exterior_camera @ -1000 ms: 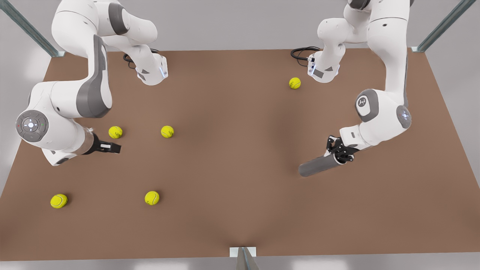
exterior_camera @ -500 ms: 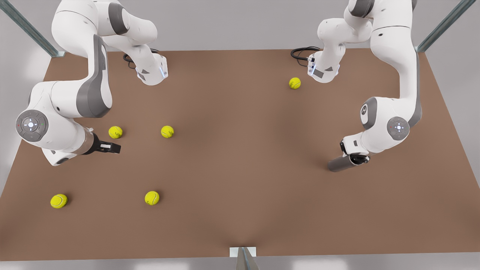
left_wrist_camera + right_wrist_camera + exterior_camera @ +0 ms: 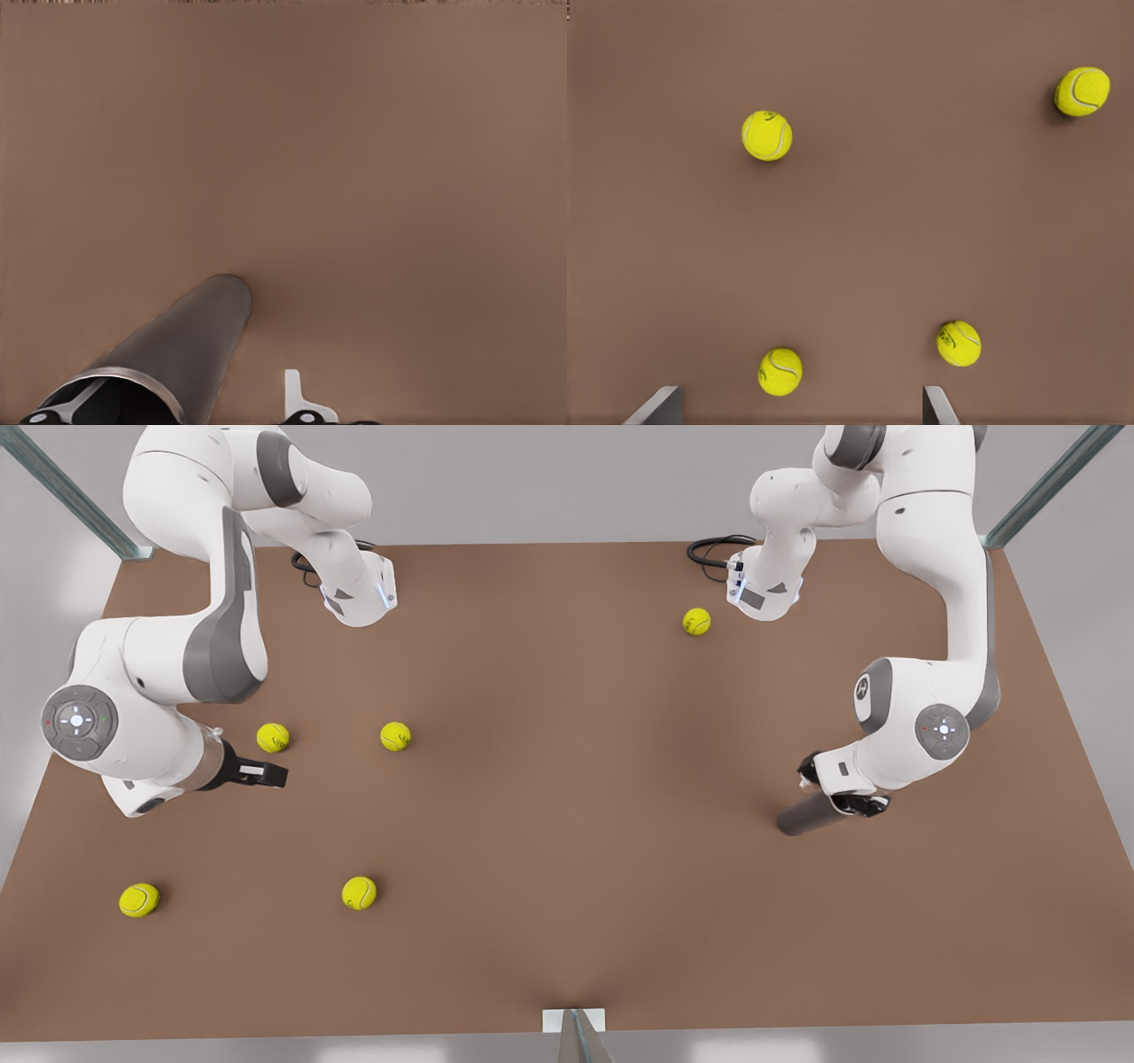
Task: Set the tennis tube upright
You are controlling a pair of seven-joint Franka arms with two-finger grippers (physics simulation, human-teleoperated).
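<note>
The tennis tube (image 3: 804,816) is a matte grey cylinder on the front view's right, tilted, with its low end toward the table's middle. My left gripper (image 3: 852,801) is open at its upper end. The left wrist view looks down the tube (image 3: 190,341) from its silvery rim to the far end near the brown table, with one finger of the left gripper (image 3: 177,400) inside the rim and the other clear of the tube. My right gripper (image 3: 266,775) waits open, low over the table on the front view's left. Its fingertips (image 3: 660,405) frame a tennis ball in the right wrist view.
Several yellow-green tennis balls lie on the brown table (image 3: 567,779): two (image 3: 273,737) (image 3: 395,736) just beyond the right gripper, two (image 3: 139,900) (image 3: 359,893) nearer the front edge, one (image 3: 696,621) by the far arm base. Cables lie at both bases.
The left arm swung toward the front view's right with the tube, which went from lying nearly flat to a steeper tilt. In the last half second it barely shifted. The right arm stayed put.
</note>
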